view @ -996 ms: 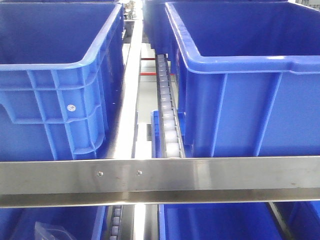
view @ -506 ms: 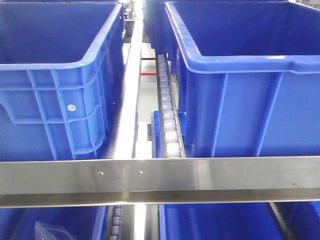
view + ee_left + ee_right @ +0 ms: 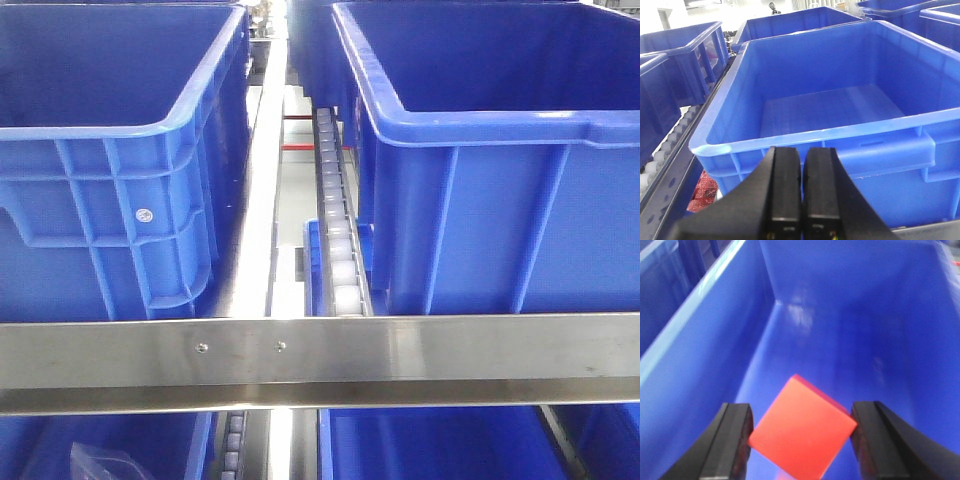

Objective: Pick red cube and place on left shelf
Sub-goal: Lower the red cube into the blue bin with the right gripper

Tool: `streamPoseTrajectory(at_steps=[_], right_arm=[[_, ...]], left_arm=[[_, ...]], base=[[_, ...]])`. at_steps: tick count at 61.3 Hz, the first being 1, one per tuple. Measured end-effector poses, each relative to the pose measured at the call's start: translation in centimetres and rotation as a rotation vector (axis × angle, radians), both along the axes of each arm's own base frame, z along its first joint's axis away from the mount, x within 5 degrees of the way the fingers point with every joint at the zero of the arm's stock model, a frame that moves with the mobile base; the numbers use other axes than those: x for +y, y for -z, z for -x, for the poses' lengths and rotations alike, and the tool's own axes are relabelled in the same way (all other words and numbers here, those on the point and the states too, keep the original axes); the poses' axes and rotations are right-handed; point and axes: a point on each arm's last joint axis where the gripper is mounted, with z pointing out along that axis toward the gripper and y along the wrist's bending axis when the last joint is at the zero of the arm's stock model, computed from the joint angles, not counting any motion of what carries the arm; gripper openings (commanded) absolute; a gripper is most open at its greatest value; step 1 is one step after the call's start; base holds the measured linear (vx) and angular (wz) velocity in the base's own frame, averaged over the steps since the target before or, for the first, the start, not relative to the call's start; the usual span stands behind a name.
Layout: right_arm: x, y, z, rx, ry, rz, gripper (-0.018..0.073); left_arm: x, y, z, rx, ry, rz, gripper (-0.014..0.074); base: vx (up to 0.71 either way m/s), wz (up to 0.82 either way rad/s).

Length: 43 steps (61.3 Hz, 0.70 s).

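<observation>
In the right wrist view the red cube (image 3: 802,430) hangs turned on its corner between the two black fingers (image 3: 732,440) of my right gripper (image 3: 801,412), which is shut on it. Both cube corners touch the pads. The cube is held over the inside of a deep blue bin (image 3: 715,305). In the left wrist view my left gripper (image 3: 802,152) is shut with nothing in it, in front of the near rim of a large empty blue bin (image 3: 840,132). The front view shows the shelf's steel rail (image 3: 420,350) and two blue bins, but no gripper and no cube.
On the shelf a left blue bin (image 3: 100,180) and a right blue bin (image 3: 480,170) stand either side of a roller track (image 3: 335,230). More blue bins sit on the level below (image 3: 430,445). A red mesh item (image 3: 702,192) lies low beside the left wrist's bin.
</observation>
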Motion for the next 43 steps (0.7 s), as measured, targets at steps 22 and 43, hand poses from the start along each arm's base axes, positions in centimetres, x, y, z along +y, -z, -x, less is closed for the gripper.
streamPoseTrajectory(at_steps=[22,43], right_arm=[[1.1,1.4,-5.5,0.055,-0.008,0.009,0.0533],[1.3,2.0,-6.3,0.069,-0.01,0.011,0.0531]], left_arm=[[0.0,0.0,0.0,0.0,0.0,0.0,0.0106],[0.0,0.0,0.0,0.0,0.0,0.0,0.0106]], base=[[0.0,0.0],[0.0,0.0]])
